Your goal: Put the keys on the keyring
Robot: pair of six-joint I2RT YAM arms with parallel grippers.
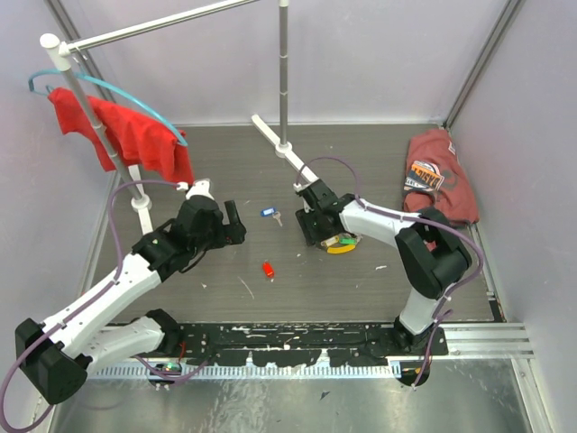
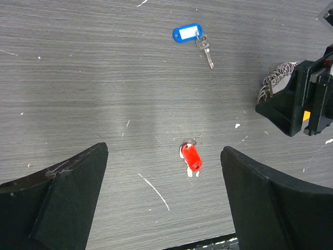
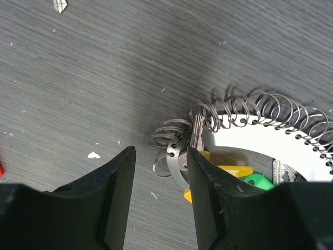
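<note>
Right gripper [image 3: 160, 156] at keyring [image 3: 250, 112], left gripper [image 2: 164, 151] above red key [image 2: 191, 157]

Left arm [image 1: 99, 302] and right arm [image 1: 374, 219]: white shells, black joints, lilac cables [image 1: 112, 225] behind the black wedge-fingered left pincer [image 2: 162, 151] and right pincer [image 3: 161, 152].

pale lilac walls [image 1: 379, 54] stand around a dark grey wood-grain table [image 1: 225, 162]. a metal rack [image 1: 284, 72] stands at the back, a red cloth [image 1: 126, 135] hanging on it. a red shirt [image 1: 437, 176] lies in the right corner.
</note>
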